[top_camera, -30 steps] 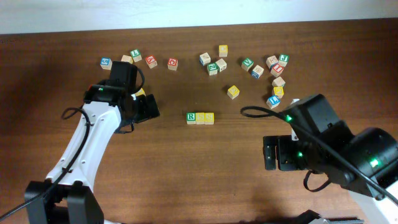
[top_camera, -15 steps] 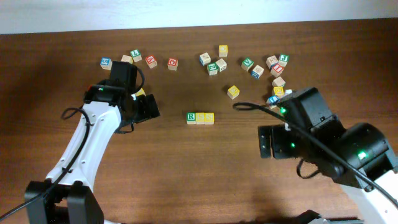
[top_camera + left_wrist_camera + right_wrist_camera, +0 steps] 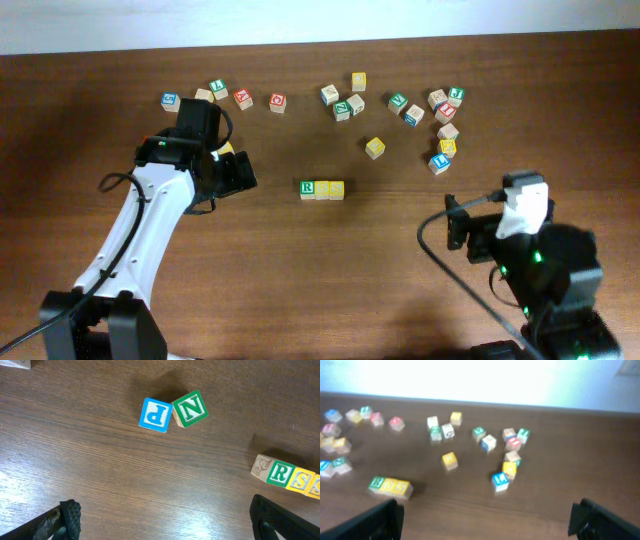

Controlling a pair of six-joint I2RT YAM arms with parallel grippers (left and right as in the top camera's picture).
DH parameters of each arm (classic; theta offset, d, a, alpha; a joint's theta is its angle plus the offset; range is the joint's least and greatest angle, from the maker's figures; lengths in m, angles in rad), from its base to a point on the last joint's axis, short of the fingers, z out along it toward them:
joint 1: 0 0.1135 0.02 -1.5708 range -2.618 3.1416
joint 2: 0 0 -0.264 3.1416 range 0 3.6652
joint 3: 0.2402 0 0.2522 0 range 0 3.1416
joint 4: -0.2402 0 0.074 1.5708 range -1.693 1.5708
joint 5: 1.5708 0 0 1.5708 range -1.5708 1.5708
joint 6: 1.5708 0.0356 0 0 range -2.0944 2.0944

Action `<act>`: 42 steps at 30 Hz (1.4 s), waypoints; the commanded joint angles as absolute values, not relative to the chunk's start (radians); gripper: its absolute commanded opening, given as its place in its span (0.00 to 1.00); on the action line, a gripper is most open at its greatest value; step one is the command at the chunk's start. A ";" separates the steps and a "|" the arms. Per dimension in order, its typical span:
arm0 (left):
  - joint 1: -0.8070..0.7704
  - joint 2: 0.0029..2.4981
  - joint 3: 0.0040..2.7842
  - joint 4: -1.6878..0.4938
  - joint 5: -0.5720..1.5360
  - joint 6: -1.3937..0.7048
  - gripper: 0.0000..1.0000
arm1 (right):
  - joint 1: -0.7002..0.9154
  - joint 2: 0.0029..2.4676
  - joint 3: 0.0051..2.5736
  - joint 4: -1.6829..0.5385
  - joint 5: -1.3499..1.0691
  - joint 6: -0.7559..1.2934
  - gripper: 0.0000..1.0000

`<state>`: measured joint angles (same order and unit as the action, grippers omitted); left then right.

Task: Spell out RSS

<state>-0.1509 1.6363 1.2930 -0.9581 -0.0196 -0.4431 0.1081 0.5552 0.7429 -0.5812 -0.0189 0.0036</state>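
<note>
Three cubes stand touching in a row mid-table: the green-bordered R cube (image 3: 308, 188), then two yellow S cubes (image 3: 322, 189) (image 3: 336, 189). In the left wrist view the R (image 3: 278, 473) and the first S (image 3: 300, 480) sit at the right edge. The blurred right wrist view shows the same row (image 3: 390, 486) at lower left. My left gripper (image 3: 243, 172) (image 3: 167, 520) hovers left of the row, open, with bare wood between its fingers. Near the front right, my right gripper (image 3: 456, 228) (image 3: 487, 517) is open and holds nothing.
A blue P cube (image 3: 155, 414) and a green N cube (image 3: 190, 408) lie together ahead of the left gripper. Loose cubes are scattered along the back at left (image 3: 218, 92), middle (image 3: 345, 100) and right (image 3: 440, 120). A lone yellow cube (image 3: 375, 148) sits behind the row.
My right arm has drawn back toward the front right of the table, away from the row and the right cluster. The left arm and the cubes have not moved.
</note>
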 commanded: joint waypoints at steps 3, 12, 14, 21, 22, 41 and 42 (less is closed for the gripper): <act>-0.146 1.629 1.292 -0.960 -0.031 -0.455 0.99 | 0.045 0.348 0.493 -0.323 -0.038 -0.075 0.99; -0.146 1.629 1.292 -0.960 -0.031 -0.455 0.99 | 0.044 0.142 0.256 -0.142 -0.042 -0.074 0.98; -0.146 1.629 1.292 -0.960 -0.031 -0.455 0.99 | 0.044 0.113 0.226 -0.125 -0.041 -0.074 0.98; -0.146 1.629 1.292 -0.960 -0.031 -0.455 0.99 | 0.042 0.021 0.143 -0.084 -0.033 -0.075 0.98; -0.146 1.629 1.292 -0.960 -0.031 -0.455 0.99 | 0.042 0.010 0.131 -0.072 -0.033 -0.075 0.98; -0.146 1.629 1.292 -0.960 -0.031 -0.455 0.99 | 0.007 0.003 0.006 -0.052 -0.015 -0.071 0.98; -0.146 1.629 1.292 -0.960 -0.031 -0.455 0.99 | 0.002 0.003 0.006 -0.082 -0.014 -0.071 0.98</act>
<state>-0.1509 1.6363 1.2930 -0.9585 -0.0196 -0.4431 0.0269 0.0147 0.0105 -0.0376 -0.0246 -0.0750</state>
